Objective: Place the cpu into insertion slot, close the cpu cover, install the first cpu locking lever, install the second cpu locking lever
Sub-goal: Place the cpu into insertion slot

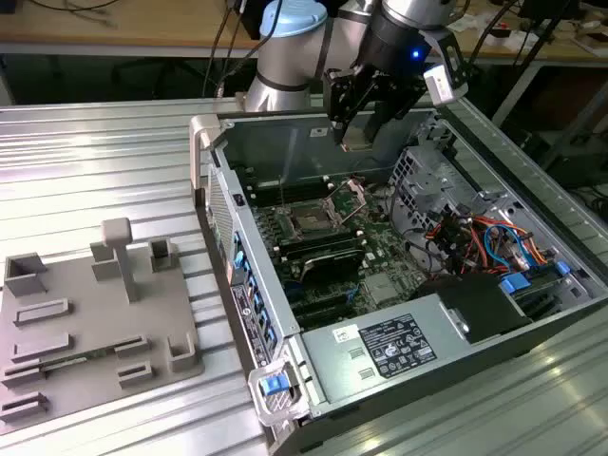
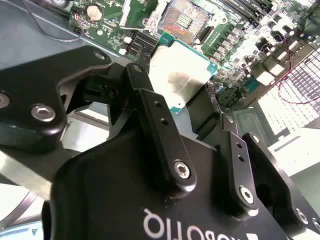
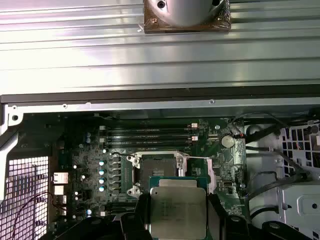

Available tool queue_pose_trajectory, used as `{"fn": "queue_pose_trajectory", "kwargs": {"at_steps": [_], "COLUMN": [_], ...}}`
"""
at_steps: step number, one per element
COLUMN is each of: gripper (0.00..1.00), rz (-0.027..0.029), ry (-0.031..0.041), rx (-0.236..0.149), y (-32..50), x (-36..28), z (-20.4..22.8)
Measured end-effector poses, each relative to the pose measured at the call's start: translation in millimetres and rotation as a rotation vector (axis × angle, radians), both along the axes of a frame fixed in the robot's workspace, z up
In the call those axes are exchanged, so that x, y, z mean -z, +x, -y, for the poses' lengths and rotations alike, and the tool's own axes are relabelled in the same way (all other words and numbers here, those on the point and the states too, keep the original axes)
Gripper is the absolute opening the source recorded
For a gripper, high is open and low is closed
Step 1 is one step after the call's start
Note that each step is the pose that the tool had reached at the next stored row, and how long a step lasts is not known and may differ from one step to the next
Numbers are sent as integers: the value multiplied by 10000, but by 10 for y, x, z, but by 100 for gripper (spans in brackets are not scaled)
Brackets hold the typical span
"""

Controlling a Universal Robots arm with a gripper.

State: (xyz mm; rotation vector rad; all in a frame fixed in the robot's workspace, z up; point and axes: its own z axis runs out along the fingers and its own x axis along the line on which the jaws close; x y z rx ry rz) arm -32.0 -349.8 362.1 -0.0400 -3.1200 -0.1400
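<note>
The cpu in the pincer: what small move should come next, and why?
Probably a short shift sideways to centre the cpu over the insertion slot, before any descent. The pincer grips the chip by its edges, high above the motherboard, and in the first wrist view the chip sits offset from the slot's open dark centre.

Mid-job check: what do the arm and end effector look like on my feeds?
The arm is silver-grey and cylindrical, with a light blue joint cap and a small blue light near the wrist. The end effector is matte black: two jointed link fingers pinned with silver screws, white lettering on its body.
</note>
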Motion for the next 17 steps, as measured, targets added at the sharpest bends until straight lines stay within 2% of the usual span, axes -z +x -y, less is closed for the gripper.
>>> {"fn": "queue_pose_trajectory", "kwargs": {"at_steps": [8,13,17], "gripper": [55,55,55], "rz": [0,-1,1], "ry": [0,-2,0], "rx": [15,506,554], "y": [0,0,-10], "x": [0,3,5], "z": [0,0,0]}}
